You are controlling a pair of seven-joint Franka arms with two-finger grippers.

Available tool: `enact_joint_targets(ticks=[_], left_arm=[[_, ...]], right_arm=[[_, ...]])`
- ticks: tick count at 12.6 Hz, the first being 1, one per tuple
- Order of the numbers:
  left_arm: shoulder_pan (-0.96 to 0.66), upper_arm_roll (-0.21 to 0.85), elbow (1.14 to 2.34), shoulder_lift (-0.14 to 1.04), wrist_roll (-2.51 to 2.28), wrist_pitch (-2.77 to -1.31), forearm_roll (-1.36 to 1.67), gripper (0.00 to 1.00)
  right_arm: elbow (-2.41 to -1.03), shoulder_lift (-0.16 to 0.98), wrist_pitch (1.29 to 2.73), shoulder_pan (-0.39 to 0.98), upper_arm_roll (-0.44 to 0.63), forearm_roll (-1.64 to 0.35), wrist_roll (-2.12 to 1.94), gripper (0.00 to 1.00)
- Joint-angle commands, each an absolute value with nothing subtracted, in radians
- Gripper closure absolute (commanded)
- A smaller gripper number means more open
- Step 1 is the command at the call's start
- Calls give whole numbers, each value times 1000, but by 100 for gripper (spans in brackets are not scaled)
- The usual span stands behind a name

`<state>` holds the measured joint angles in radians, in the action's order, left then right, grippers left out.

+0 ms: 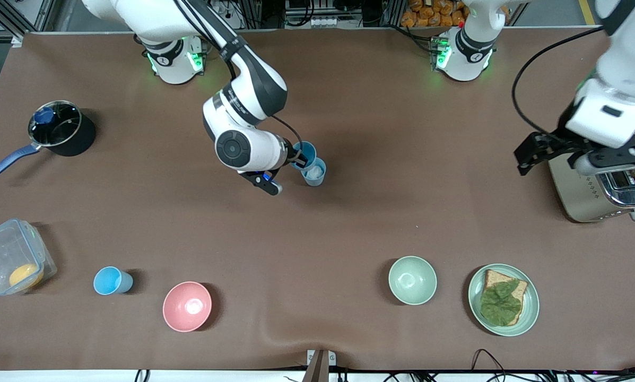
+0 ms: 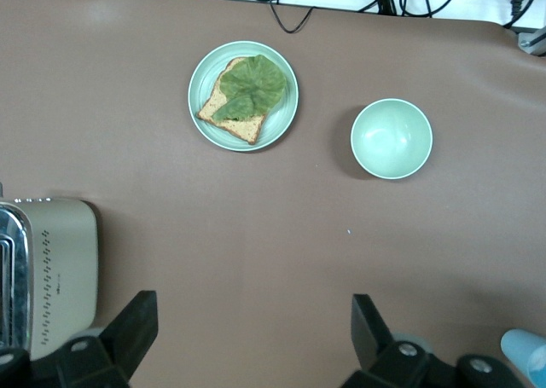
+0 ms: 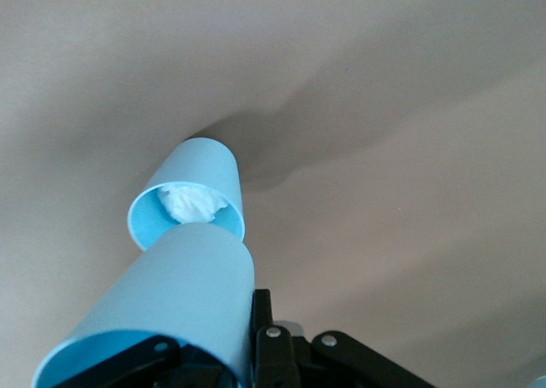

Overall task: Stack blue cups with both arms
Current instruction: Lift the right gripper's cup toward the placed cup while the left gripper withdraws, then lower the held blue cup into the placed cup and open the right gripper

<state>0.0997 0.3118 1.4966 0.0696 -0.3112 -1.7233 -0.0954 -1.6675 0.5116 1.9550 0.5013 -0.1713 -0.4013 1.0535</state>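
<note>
The pink bowl (image 1: 186,306) sits beside a lone sky-blue cup (image 1: 112,280). Mid-table, the right pincer (image 1: 297,155) grips a blue cup (image 1: 305,153) touching a white-filled cup (image 1: 315,172); the left pincer (image 2: 247,337) moves open, high above the table by the toaster (image 1: 598,191).

Pretty even overhead light, soft shadows beside the bowls (image 1: 412,280) and pot (image 1: 62,129), glare on the toaster (image 1: 609,193), right wrist close-up slightly blurry.

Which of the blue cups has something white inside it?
The standing cup mid-table, beside the cup held in the right hand. The lone cup near the pink bowl looks empty.
</note>
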Motion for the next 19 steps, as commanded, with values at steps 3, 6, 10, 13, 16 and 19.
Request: enact_joint_targets(ticks=[3, 6, 10, 13, 16, 19], left_arm=[[41, 164, 1526, -12, -200, -1631, -41, 0], [-2, 83, 1552, -37, -169, -1620, -12, 0], [6, 84, 1542, -26, -170, -1624, -12, 0], [6, 84, 1540, -28, -184, -1626, -12, 0], [9, 83, 1546, -31, -184, -1602, -12, 0], [9, 84, 1543, -35, -184, -1595, -12, 0]], right_arm=[[-1661, 540, 2011, 541, -155, -408, 1074, 100], [-1658, 546, 2014, 543, -152, -407, 1072, 100], [-1617, 577, 2017, 545, -152, -390, 1060, 89], [-1617, 580, 2016, 574, -153, -302, 1066, 0], [-1612, 560, 1993, 558, -149, -302, 1065, 0], [-1560, 433, 1852, 441, -149, -299, 975, 0]])
